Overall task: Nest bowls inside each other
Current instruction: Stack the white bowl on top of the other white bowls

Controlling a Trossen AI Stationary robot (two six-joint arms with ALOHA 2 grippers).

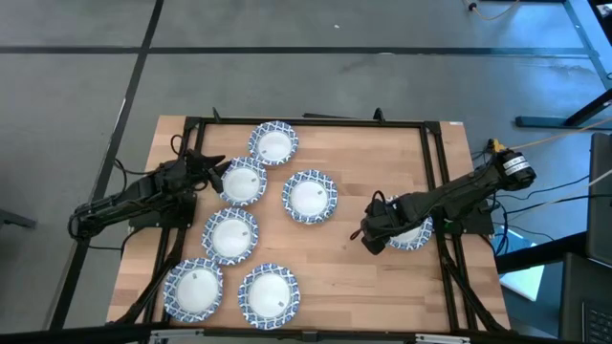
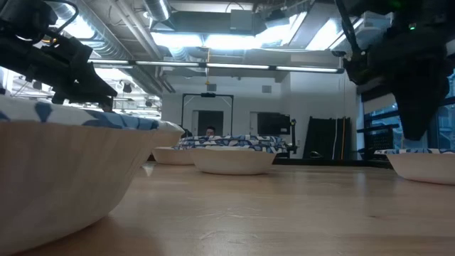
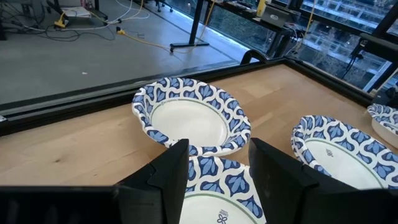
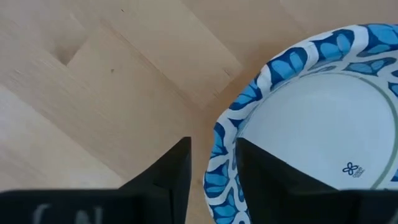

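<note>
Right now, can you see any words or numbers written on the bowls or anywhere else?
No words or numbers can be read anywhere.
A small blue flower-like mark, with tiny lettering under it, is printed inside the bowl whose rim sits between the right gripper's fingers.
A small dark mark inside the bowl under the left gripper is too small to read.
The other bowls show a blue-and-white rim pattern, and at least one also has a small mark inside.

Overhead camera looks straight down on the whole tabletop, both arms in frame. A second lens sits at tabletop height near one edge, facing level across the wood into the room; a bowl looms close. The left wrist camera looks low toward the far edge over four bowls; the right wrist camera, very close, looks down on one bowl's rim.
</note>
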